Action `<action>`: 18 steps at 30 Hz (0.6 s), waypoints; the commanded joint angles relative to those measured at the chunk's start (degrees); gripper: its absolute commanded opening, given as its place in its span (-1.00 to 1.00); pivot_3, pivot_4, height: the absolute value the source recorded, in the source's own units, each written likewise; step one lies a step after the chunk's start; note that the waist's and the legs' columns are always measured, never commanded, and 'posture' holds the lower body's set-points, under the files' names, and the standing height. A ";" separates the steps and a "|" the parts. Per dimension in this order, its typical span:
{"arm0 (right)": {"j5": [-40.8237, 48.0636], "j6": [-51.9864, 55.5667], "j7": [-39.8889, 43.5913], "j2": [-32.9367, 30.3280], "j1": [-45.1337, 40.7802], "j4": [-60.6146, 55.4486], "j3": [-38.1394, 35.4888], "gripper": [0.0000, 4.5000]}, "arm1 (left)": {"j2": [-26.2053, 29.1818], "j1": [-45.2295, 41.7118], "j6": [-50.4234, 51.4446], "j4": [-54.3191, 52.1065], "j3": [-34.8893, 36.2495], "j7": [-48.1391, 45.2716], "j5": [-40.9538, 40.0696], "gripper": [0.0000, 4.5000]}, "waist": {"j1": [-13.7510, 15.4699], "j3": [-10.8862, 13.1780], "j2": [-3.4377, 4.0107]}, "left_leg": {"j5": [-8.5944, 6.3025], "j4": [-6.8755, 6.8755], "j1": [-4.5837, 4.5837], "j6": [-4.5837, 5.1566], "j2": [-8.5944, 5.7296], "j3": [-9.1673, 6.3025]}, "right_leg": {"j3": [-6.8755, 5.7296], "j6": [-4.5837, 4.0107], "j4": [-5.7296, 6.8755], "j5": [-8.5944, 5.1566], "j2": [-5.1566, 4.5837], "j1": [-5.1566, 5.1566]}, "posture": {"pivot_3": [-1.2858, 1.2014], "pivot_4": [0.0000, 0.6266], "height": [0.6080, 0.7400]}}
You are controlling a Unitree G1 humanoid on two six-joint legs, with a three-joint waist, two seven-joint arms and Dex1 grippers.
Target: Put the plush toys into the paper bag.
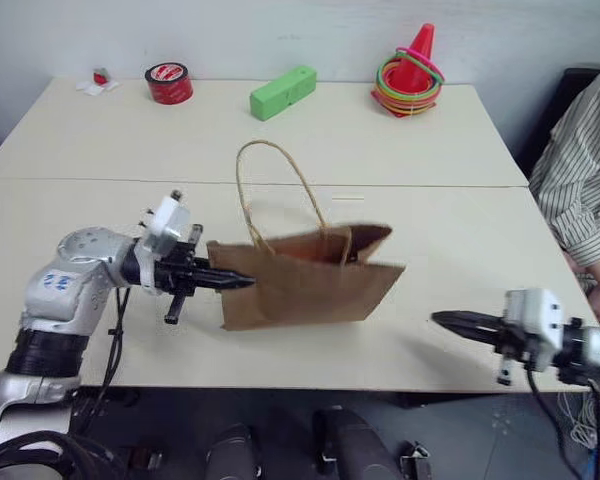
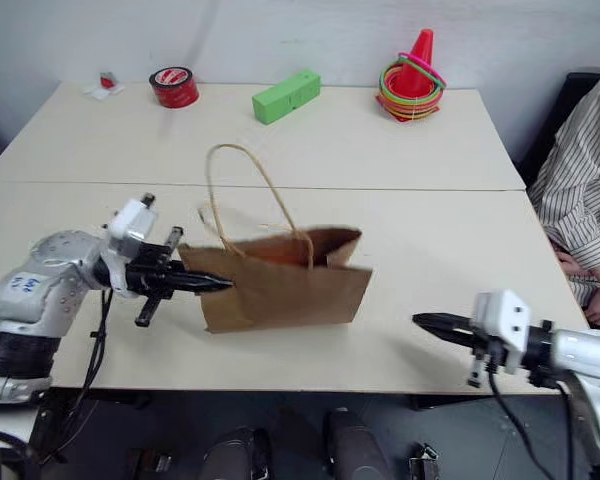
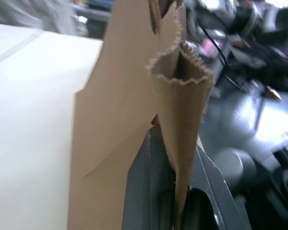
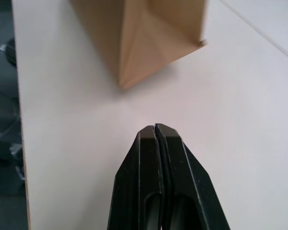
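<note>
The brown paper bag [image 1: 305,285] stands upright near the table's front, with one cord handle [image 1: 270,180] raised above it. My left gripper [image 1: 242,281] points across at the bag's left end and is shut on the paper edge [image 3: 182,96]. A patch of orange [image 2: 280,258] shows inside the bag's mouth; the plush toys are otherwise hidden. To the right of the bag, apart from it, my right gripper [image 1: 442,320] hovers low over the front edge. Its fingers [image 4: 155,127] are shut on nothing.
Along the table's far edge sit a red tape roll [image 1: 168,82], a green block [image 1: 282,92] and an orange-red cone with coloured rings [image 1: 410,72]. A small red-and-white item [image 1: 100,80] lies at the far left. A person in a striped shirt [image 1: 585,170] sits at the right.
</note>
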 commanded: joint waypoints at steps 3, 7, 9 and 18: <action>2.33 -0.67 -1.63 1.93 1.93 -1.99 -0.68 -1.00 | -1.15 -2.79 -9.36 7.00 -1.70 -3.86 5.62 -0.91 | -0.01 0.00 0.00 | -0.02 0.01 -0.05 0.03 0.01 -0.03 | 0.03 0.02 0.03 0.01 0.00 -0.02 | 0.03 -0.52 1.00; 4.41 1.80 -3.05 2.85 2.60 -4.58 -0.51 -0.83 | 0.61 -0.26 -10.56 4.51 1.82 -0.18 5.49 -0.42 | 0.03 0.01 0.03 | -0.06 0.02 -0.10 0.06 0.24 -0.02 | 0.05 0.05 0.07 -0.02 -0.04 -0.07 | 0.03 -0.52 1.00; 4.85 1.87 -2.98 2.31 2.54 -5.10 -1.46 -0.58 | 2.72 2.93 -10.91 1.94 6.20 2.66 4.75 -0.15 | -0.21 0.01 0.03 | -0.07 0.04 -0.09 0.06 0.28 0.02 | 0.06 0.05 0.10 -0.02 -0.04 -0.08 | 0.03 -0.52 1.00; 4.64 -1.90 3.74 -5.28 -5.62 5.83 -5.70 0.85 | 9.30 28.40 -13.40 -6.74 30.07 17.59 7.40 0.71 | -1.28 0.02 0.04 | -0.16 0.03 -0.01 0.20 0.29 0.03 | 0.01 0.02 0.14 -0.04 -0.21 -0.07 | 0.03 -0.52 1.00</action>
